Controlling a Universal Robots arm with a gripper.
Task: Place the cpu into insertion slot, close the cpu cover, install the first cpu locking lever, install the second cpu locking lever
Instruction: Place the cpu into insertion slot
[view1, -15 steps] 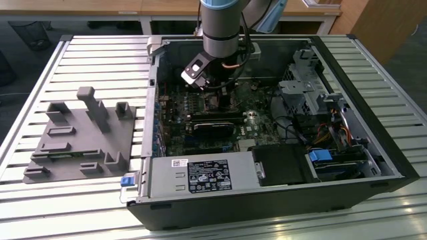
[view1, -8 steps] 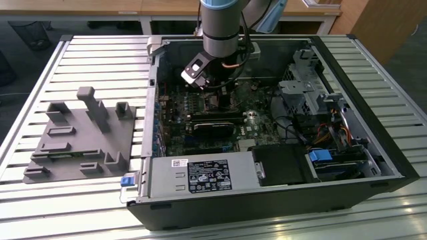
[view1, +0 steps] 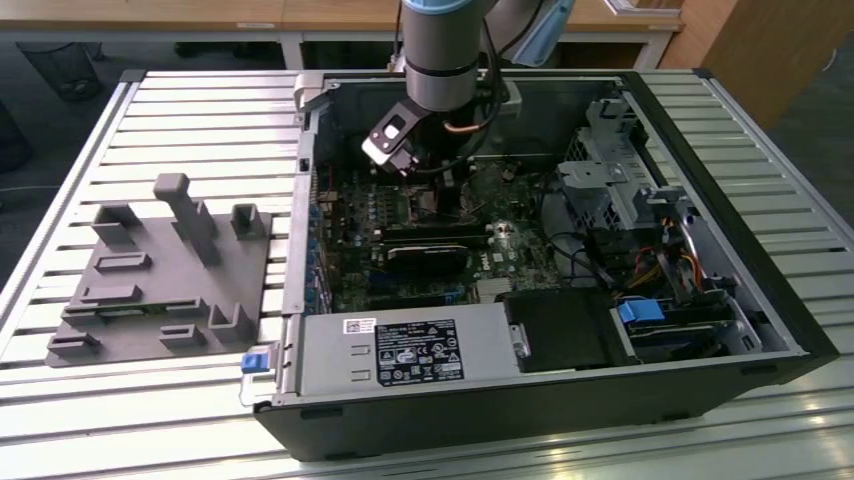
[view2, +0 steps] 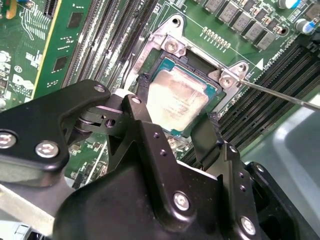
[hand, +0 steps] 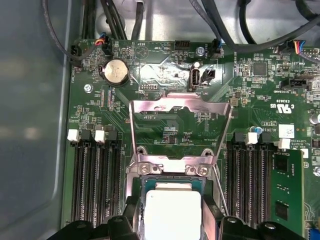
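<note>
In the upper middle of the exterior view, the arm reaches down into the open computer case (view1: 747, 300), which stands on the slatted desk (view1: 174, 110). In both wrist views the tool (view2: 176, 107) brackets the cpu (view2: 175, 95), which lies flat in the insertion slot (view2: 192, 59). It is not pinching the chip. The cpu cover (hand: 150, 106) is swung open.

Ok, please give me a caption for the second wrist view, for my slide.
The gripper straddles the cpu at the insertion slot, between rows of memory slots.
</note>
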